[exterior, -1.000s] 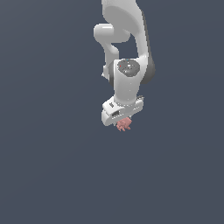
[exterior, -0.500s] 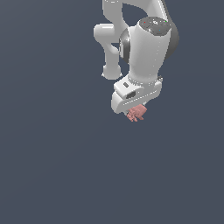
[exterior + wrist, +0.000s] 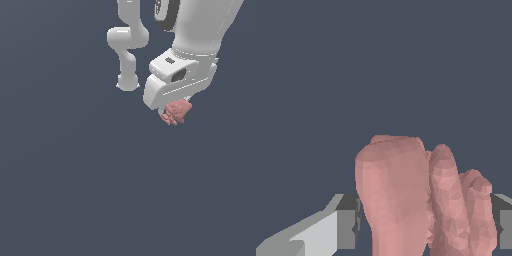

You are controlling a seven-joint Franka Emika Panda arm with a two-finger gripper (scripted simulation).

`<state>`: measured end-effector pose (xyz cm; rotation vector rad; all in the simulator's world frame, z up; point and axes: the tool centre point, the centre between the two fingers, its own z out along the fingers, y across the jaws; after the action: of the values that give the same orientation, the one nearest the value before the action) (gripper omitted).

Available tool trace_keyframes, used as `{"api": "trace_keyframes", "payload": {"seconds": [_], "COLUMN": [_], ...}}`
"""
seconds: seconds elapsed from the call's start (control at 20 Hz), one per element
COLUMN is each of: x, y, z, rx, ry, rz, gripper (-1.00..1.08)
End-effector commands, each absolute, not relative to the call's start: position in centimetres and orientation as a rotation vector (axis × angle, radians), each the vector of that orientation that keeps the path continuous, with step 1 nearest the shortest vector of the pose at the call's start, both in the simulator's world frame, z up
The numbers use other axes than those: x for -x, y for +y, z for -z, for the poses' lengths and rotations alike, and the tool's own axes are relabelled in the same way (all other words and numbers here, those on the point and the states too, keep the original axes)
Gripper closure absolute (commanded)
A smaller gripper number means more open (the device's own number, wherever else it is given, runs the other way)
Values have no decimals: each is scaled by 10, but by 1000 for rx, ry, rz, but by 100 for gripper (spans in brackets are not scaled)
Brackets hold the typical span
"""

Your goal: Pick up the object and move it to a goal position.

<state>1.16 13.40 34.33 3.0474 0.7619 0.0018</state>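
The object (image 3: 176, 112) is a small salmon-pink knobbly chunk hanging under the white hand of the arm, lifted off the dark floor. My gripper (image 3: 174, 111) is shut on it; the hand's body hides most of the fingers in the exterior view. In the wrist view the object (image 3: 421, 195) fills the space between the two fingers (image 3: 346, 227), pressed against both pads, and sticks out past the tips.
The arm's white links (image 3: 128, 45) rise behind the hand in the exterior view. A plain dark grey-blue floor (image 3: 75, 190) lies all around, with no other object on it.
The hand has carried the object toward the exterior view's right and nearer the camera, so it looks larger now. The grip on the object is unchanged.
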Motion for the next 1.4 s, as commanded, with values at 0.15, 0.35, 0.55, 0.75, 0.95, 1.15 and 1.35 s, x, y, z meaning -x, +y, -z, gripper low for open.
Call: {"api": "trace_keyframes", "payload": {"seconds": [0.15, 0.35, 0.55, 0.75, 0.95, 1.15, 1.35], "x": [-18, -23, -27, -30, -33, -34, -35], "y": [152, 162, 170, 176, 180, 182, 183], "z": [-386, -412, -432, -446, -455, -460, -462], "rx": [-3048, -3048, -3049, -3049, -3049, -3048, -3048], "ry": [761, 760, 759, 759, 759, 760, 760], "rz": [0, 0, 0, 0, 0, 0, 0], "gripper": [108, 108, 108, 108, 108, 108, 108]}}
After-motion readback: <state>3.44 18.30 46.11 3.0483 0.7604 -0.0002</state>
